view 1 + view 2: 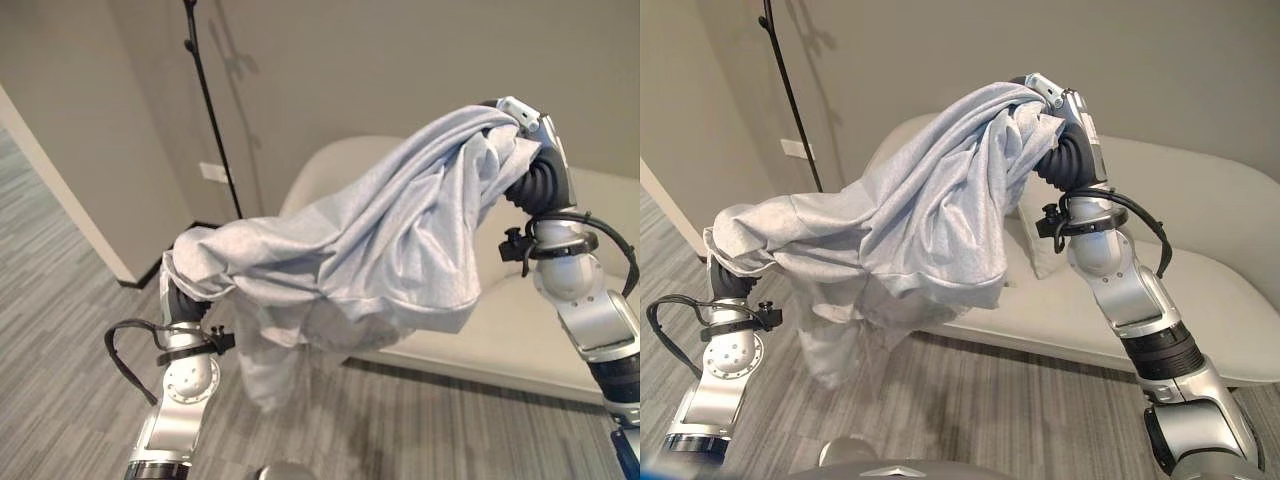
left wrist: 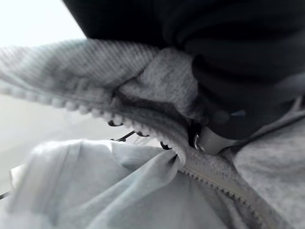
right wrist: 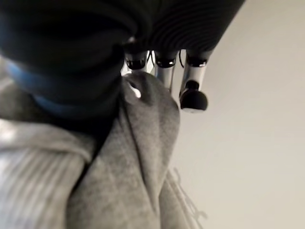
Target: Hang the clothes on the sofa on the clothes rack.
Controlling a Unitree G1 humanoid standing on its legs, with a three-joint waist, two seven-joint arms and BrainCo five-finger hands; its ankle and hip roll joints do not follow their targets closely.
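Note:
A light grey zip-up garment (image 1: 370, 240) hangs in the air, stretched between my two hands in front of the sofa (image 1: 560, 330). My right hand (image 1: 535, 150) is raised high at the right, its fingers (image 3: 193, 90) curled over a fold of the cloth (image 3: 143, 143). My left hand (image 1: 185, 300) is low at the left, buried under the garment's other end, with the zipper edge (image 2: 143, 129) running close past it. The rest of the cloth sags between the hands and trails down below them. The black pole of the clothes rack (image 1: 212, 120) stands by the wall at the back left.
The cream sofa runs along the back wall to the right, with a cushion (image 1: 1040, 250) on it behind my right arm. A wall corner (image 1: 90, 220) juts out at the left. Grey striped carpet (image 1: 400, 430) covers the floor.

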